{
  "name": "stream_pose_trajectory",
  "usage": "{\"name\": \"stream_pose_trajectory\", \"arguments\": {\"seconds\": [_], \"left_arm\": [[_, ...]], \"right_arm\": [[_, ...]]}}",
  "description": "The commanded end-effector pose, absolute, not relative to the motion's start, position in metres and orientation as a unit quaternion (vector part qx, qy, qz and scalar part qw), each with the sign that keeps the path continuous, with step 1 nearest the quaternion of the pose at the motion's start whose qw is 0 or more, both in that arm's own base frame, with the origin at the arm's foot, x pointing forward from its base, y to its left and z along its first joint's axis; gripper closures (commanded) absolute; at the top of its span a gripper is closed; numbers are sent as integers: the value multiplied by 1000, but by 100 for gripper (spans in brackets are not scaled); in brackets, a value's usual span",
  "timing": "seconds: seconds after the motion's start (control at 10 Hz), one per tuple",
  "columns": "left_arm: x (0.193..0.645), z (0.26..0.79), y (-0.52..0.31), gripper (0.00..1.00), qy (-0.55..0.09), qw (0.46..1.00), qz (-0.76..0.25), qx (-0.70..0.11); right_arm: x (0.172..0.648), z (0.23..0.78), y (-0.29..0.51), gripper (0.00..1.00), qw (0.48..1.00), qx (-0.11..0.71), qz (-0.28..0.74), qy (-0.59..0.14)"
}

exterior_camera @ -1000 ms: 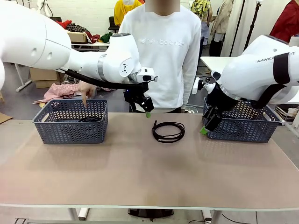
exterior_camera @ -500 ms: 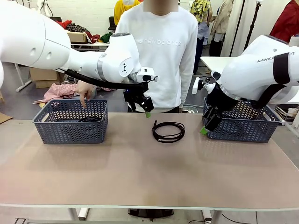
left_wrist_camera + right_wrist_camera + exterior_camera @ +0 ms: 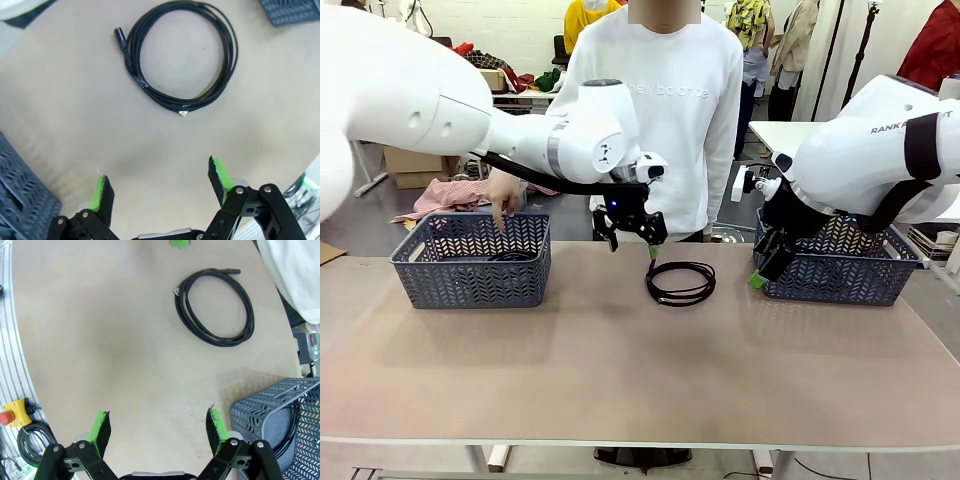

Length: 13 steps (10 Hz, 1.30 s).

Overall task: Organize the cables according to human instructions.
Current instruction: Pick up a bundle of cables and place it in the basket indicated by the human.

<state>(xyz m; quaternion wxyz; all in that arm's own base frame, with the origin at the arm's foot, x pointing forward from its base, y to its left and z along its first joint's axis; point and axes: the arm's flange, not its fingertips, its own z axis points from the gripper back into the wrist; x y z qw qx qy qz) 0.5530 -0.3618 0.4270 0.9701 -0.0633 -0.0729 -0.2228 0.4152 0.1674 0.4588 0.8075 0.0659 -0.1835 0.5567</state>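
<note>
1. One coiled cable (image 3: 680,281) lies flat on the bare tan table (image 3: 620,370), near the far edge and roughly midway between the two baskets, touching neither.
2. It is a thin black cord wound into a round coil of a few loose loops; from the left wrist view (image 3: 182,55) a small black barrel plug juts out at one side and a tiny pale tip shows at the opposite side.
3. A second black cable (image 3: 512,256) lies inside the left basket (image 3: 470,262), a blue-grey herringbone-patterned one; the person's hand (image 3: 501,194) points a finger down into it.
4. The right wrist view shows another black cord (image 3: 291,427) draped inside the right basket (image 3: 267,412).
5. The left gripper (image 3: 632,235) hangs well above the table beside the middle coil, jaws spread wide, holding nothing.
6. The right gripper (image 3: 767,265) hovers well above the table beside the right basket (image 3: 840,270), jaws likewise apart and empty.
7. Readable writing: "new balance" across the person's white sweatshirt (image 3: 665,110), and part of the maker's name, "RANK", on the right arm (image 3: 880,150).
</note>
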Motion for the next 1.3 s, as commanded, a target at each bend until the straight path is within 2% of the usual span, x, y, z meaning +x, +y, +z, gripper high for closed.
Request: {"name": "stream_pose_trajectory", "arguments": {"seconds": [0.0, 0.3, 0.8, 1.2], "left_arm": [[567, 415, -388, 0, -44, 983, -177, -39], [587, 393, -411, 0, -16, 990, -135, -35], [610, 369, -419, 0, -15, 996, -83, -24], [606, 366, -417, 0, -12, 993, -106, -42]], "right_arm": [[414, 458, 168, 0, 807, 65, 558, -184], [414, 458, 168, 0, 807, 65, 558, -184], [414, 458, 168, 0, 807, 65, 558, -184], [414, 458, 168, 0, 807, 65, 558, -184]]}}
